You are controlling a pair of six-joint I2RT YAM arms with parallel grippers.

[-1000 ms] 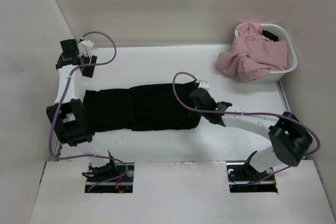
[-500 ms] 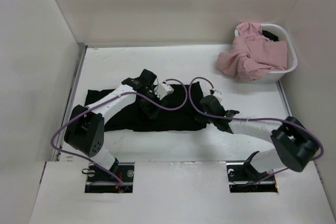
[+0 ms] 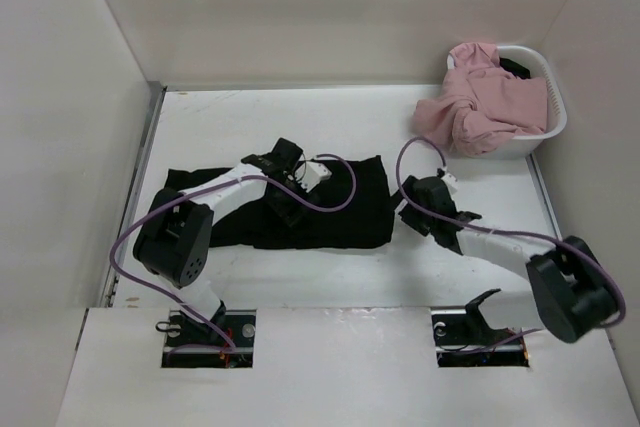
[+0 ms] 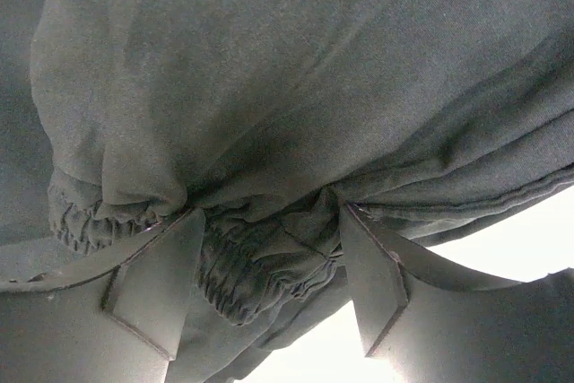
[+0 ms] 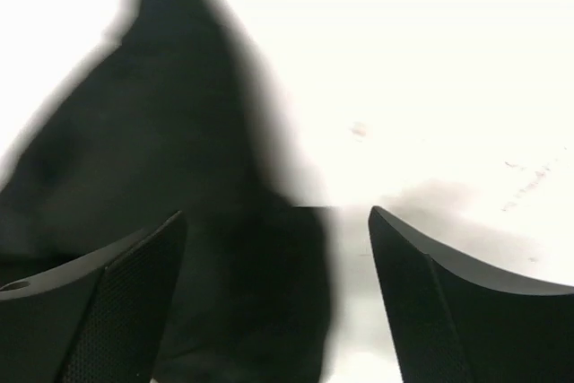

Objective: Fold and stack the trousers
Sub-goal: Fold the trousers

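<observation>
The whole table (image 3: 230, 117) is being taken in from high above its near edge, looking down and forward. The left wrist view is being held right up against the black trousers (image 4: 269, 87), framed between its own fingers (image 4: 152, 284). The right wrist view is being aimed low across the table, the same trousers being shared.

Two dark fingers (image 5: 108, 307) stick up from the bottom corners of the frame, set wide apart with nothing pinched between them. The black trousers (image 5: 179, 159) fill the left and lower middle, blurred and narrowing to a peak at the upper left. Their right edge drops down through the gap between the fingers. The rest is bright white tabletop (image 5: 430, 51), with a few faint specks at right and a grey shadow above the right finger.
</observation>
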